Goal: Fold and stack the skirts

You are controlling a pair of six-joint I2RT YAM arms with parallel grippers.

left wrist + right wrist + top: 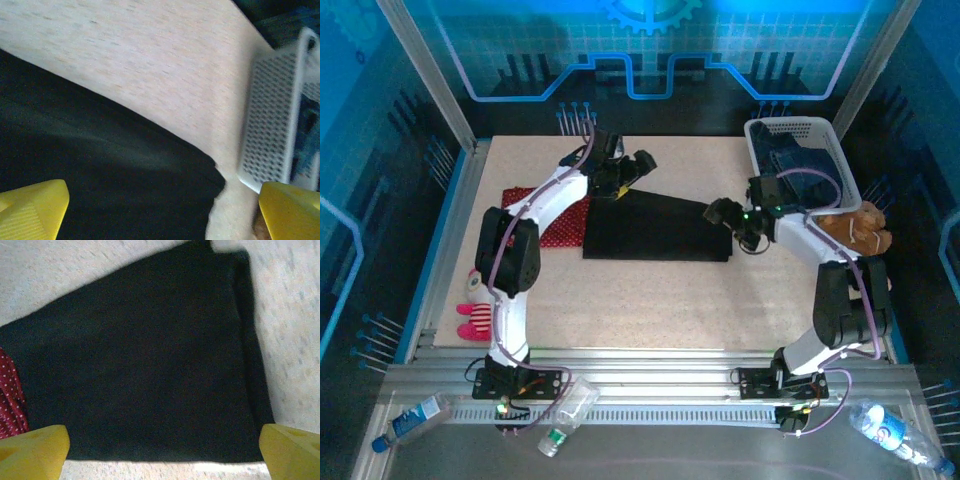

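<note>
Black skirt [655, 227]: flat, folded, long axis running from the right gripper [718, 213] across to the left gripper [638, 165]. Each gripper hovers over one end, jaws spread wide, holding nothing.
Red dotted skirt [10, 400]: touches the black one's end farthest from the right gripper, seen in the right wrist view.
White basket [272, 130]: to the right of the left gripper, seen in the left wrist view.
Both arms bent inward
</note>
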